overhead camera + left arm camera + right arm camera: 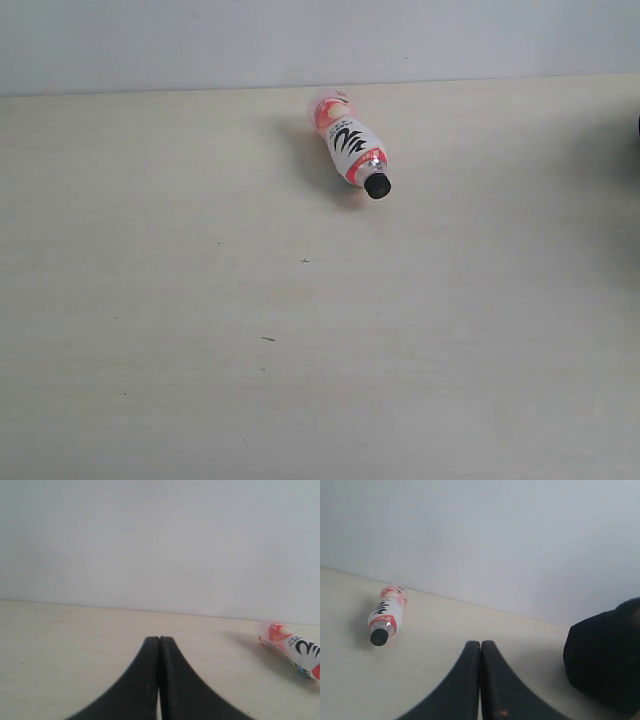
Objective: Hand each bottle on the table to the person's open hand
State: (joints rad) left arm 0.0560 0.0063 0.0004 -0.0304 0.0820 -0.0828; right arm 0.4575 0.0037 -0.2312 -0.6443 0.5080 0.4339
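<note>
Nearest to the cameras, the left pincer (159,640) is staying well above the table (300,350) with its two fingers pressed flat together, gripping nothing. The right pincer (480,643) is doing the same: fingers are meeting, nothing between them. I am judging that both are closed because no bottle is being carried at this moment, and both are well apart from the bottle.

Farther on, the wide middle of the table is carrying nothing but a few dark specks. Beside the right pincer a dark shape (602,655) is filling the view's edge; I cannot tell what it is. No open hand is showing in any view.

Near the far edge, the bottle (351,144) is lying on its side, the pink-red one, with its black cap (377,186) pointing toward the near side and a little right. Lying so, it is resting on its round body, so a push may roll it. Behind it the pale wall (300,40) is rising.
</note>
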